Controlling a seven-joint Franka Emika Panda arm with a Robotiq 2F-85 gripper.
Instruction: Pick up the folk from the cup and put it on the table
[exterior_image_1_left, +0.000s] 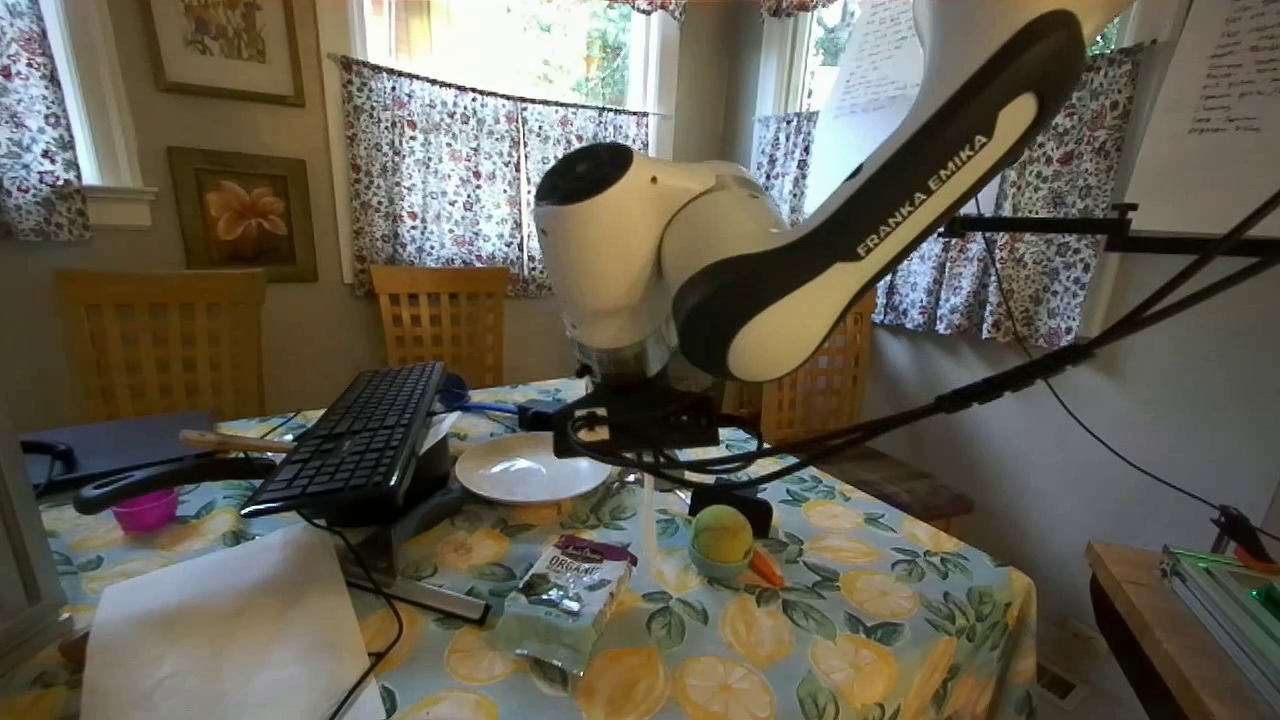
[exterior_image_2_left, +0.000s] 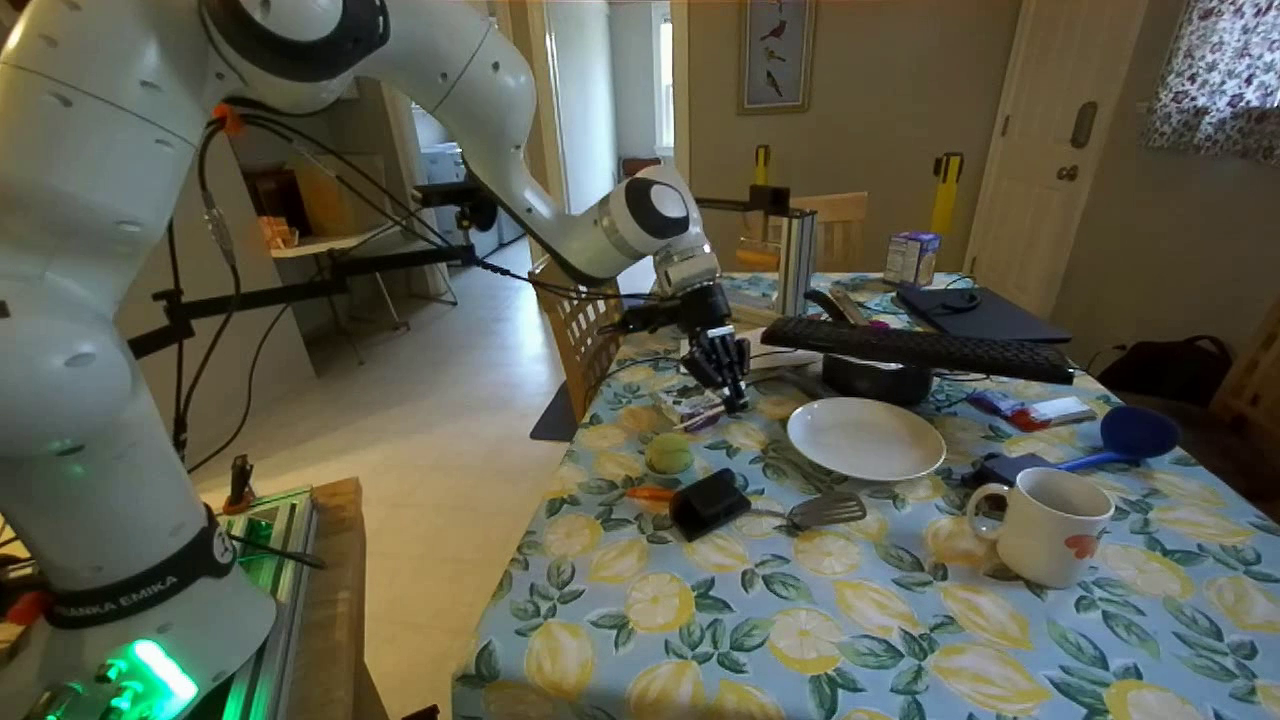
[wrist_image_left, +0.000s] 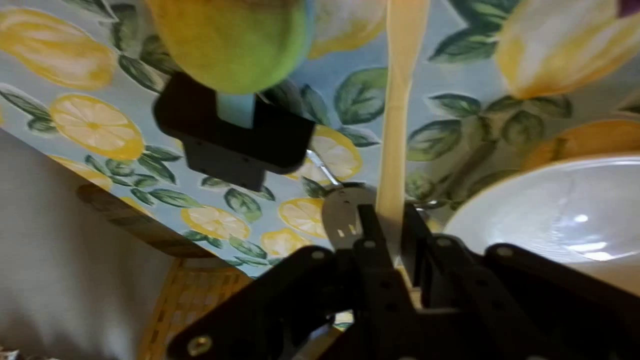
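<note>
Gripper (wrist_image_left: 392, 225): it is closed upon a pale utensil (wrist_image_left: 397, 115) and holds it from both sides.
Pale utensil: held over the table (exterior_image_2_left: 860, 690), it goes beyond the top of the wrist view; whether it is the fork, I cannot tell.
White mug (exterior_image_2_left: 1045, 525): it stands upright on the table, well apart from the gripper.
White plate (exterior_image_2_left: 865, 438): in an exterior view, it lies between the gripper and the mug.
Slotted spatula (exterior_image_2_left: 828, 510): it rests on the table, near the plate.
</note>
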